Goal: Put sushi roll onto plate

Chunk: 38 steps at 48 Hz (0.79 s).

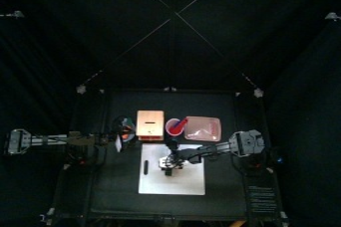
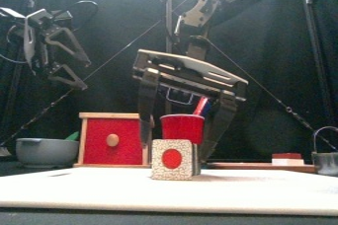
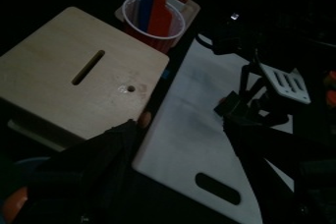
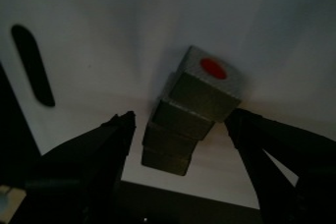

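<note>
Right tool (image 4: 184,118): fully open, nothing gripped, pointed down at the white board (image 1: 186,183) on the surface. The sushi roll (image 2: 172,158), a short speckled piece with a red spot on its end, was found lying on the board directly under this tool. It was framed between the two jaws, with a gap on each side and no contact seen.

The plate (image 1: 202,127) was noted beyond the right tool, off the board and apart from the roll. The red cup (image 2: 184,128) was seen just beside the plate, and the wooden box (image 1: 150,124) next to the cup.

Left tool (image 2: 46,46): held raised, off to the box's outer side. It was open.
</note>
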Tool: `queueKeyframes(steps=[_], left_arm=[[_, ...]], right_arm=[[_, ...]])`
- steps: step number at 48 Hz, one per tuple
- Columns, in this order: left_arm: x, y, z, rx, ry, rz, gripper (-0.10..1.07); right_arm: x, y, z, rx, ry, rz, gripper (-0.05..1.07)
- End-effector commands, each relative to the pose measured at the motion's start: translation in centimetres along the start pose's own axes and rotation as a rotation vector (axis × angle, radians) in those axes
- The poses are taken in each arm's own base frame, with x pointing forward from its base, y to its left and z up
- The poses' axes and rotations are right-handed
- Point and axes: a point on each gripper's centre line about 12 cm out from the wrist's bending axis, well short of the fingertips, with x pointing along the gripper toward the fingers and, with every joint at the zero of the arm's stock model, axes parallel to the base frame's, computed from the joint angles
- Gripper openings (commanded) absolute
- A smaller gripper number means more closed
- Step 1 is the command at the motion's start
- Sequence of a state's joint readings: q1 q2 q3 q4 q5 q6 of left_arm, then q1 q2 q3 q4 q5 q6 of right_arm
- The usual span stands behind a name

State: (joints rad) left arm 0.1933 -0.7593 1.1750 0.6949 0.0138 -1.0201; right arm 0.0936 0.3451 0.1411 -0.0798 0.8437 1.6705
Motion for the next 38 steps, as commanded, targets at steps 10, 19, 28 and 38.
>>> queueKeyframes(steps=[10,19,28,38], left_arm=[[-0.6,-0.5,1.0,-0.004,-0.046,-0.024,1.02],[-0.6,-0.5,1.1,-0.036,-0.049,-0.025,1.02],[-0.6,-0.5,1.3,-0.054,-0.053,-0.026,1.02],[-0.6,-0.4,1.6,-0.104,-0.062,-0.023,1.02]], right_arm=[[0.4,0.3,-2.0,0.004,0.0,-0.004,1.0],[0.6,0.8,-2.8,-0.007,0.007,0.002,0.85],[-1.0,0.4,-2.3,-0.054,-0.019,0.009,0.63],[-5.6,-4.8,2.2,-0.138,-0.086,-0.109,0.63]])
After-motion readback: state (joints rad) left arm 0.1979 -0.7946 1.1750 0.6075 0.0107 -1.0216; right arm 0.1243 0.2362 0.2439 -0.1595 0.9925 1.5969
